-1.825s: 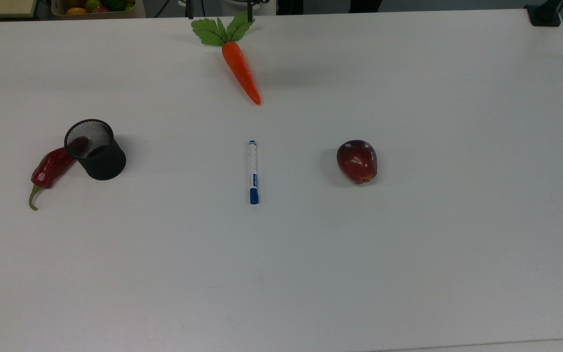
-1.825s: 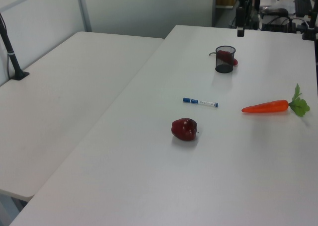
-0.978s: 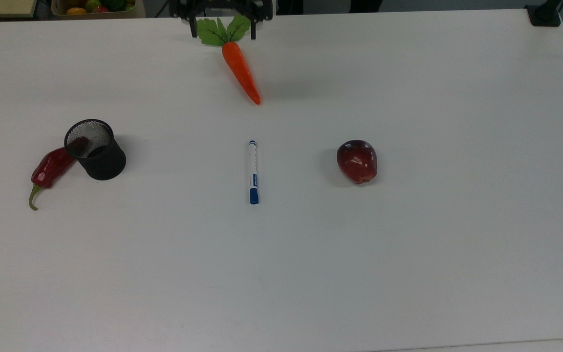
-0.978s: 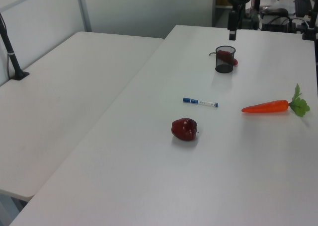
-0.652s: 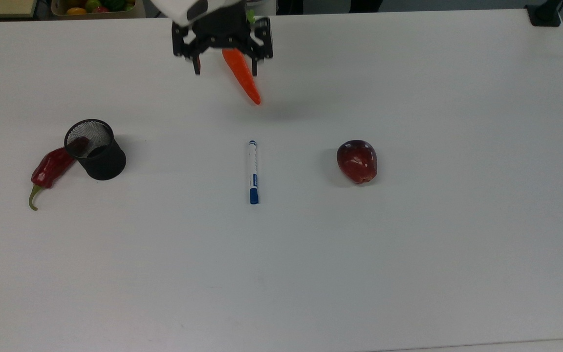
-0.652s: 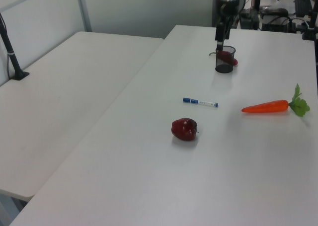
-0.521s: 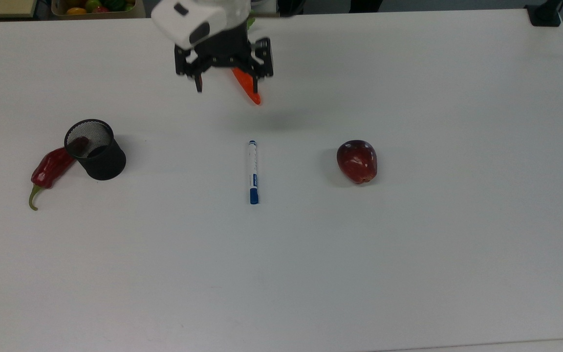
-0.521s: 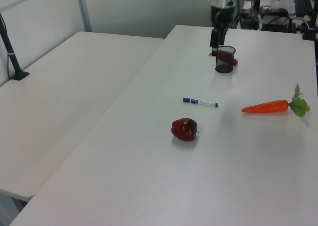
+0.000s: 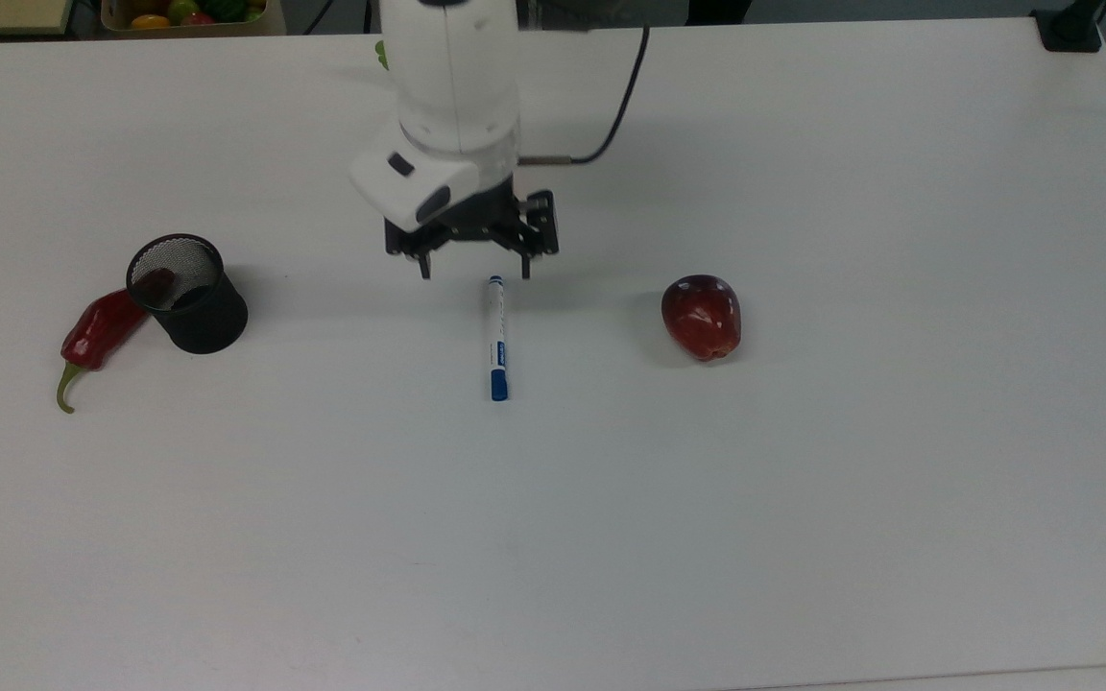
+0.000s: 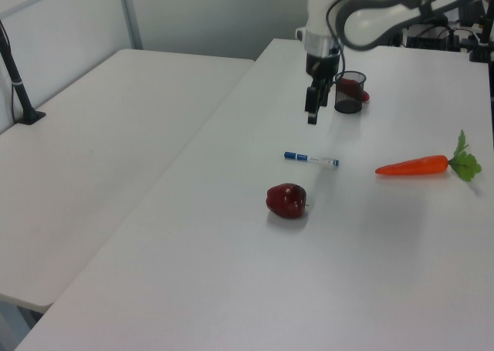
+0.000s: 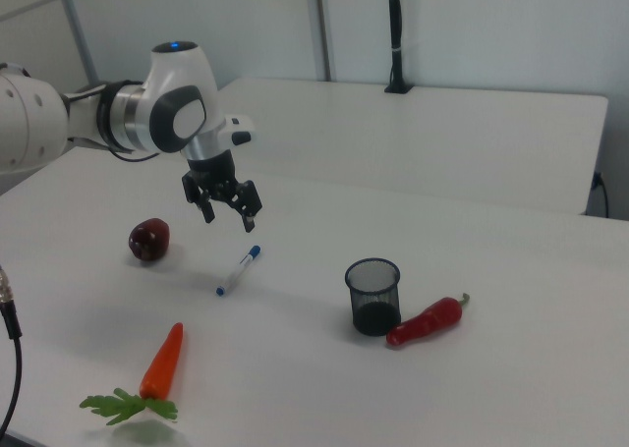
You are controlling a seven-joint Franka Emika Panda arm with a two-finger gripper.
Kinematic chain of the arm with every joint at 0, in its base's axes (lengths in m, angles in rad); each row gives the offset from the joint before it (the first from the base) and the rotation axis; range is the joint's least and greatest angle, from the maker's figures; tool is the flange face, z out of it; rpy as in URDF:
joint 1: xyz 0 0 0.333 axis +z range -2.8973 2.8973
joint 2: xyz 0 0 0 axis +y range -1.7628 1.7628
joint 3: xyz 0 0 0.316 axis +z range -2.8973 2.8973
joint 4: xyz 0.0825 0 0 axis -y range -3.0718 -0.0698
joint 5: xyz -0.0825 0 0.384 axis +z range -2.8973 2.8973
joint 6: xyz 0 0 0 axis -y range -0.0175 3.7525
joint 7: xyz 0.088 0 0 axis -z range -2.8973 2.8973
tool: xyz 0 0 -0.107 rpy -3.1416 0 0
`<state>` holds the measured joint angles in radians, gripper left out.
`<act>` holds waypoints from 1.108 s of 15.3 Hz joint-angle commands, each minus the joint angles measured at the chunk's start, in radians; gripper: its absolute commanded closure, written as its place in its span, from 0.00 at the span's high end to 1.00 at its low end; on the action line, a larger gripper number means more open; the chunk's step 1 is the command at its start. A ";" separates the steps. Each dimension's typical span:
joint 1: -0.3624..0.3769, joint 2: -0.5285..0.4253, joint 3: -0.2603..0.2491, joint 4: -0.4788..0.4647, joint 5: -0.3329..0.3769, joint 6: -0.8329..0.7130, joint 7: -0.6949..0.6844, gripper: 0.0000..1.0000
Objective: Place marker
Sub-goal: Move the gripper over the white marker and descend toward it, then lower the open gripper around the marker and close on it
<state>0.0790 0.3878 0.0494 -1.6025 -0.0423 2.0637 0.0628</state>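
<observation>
Fingers [image 9: 424, 266] stand apart and empty on the gripper [image 9: 472, 269], which hangs above the desk [image 9: 803, 499] with the jaws pointing down, as the right view shows; that spread would suit straddling something slim.

In the top view, nearest the lower edge lies open desk. Next comes the marker [image 9: 496, 338], flat on the desk with its long axis running away from the top view's bottom edge and its blue cap at the near end. It is free on all sides, so a grasp across its white barrel looks workable. The gripper sits just beyond its far tip, not yet over the barrel.

Level with the marker, well apart on either side, are a dark red apple [image 9: 702, 316] and a black mesh cup [image 9: 188, 293], upright and open-topped, perhaps where the marker belongs. A red chilli [image 9: 97, 333] leans against the cup.
</observation>
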 commanded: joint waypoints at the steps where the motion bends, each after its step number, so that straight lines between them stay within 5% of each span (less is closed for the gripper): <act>1: 0.016 0.063 -0.006 0.007 -0.005 0.085 0.055 1.00; 7: 0.025 0.138 -0.008 0.007 -0.010 0.206 0.061 0.99; 11: 0.025 0.169 -0.006 0.007 -0.024 0.220 0.061 0.89; 17: 0.025 0.181 -0.006 0.001 -0.027 0.283 0.061 0.48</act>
<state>0.0928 0.5652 0.0495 -1.6014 -0.0512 2.3121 0.1031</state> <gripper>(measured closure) 0.379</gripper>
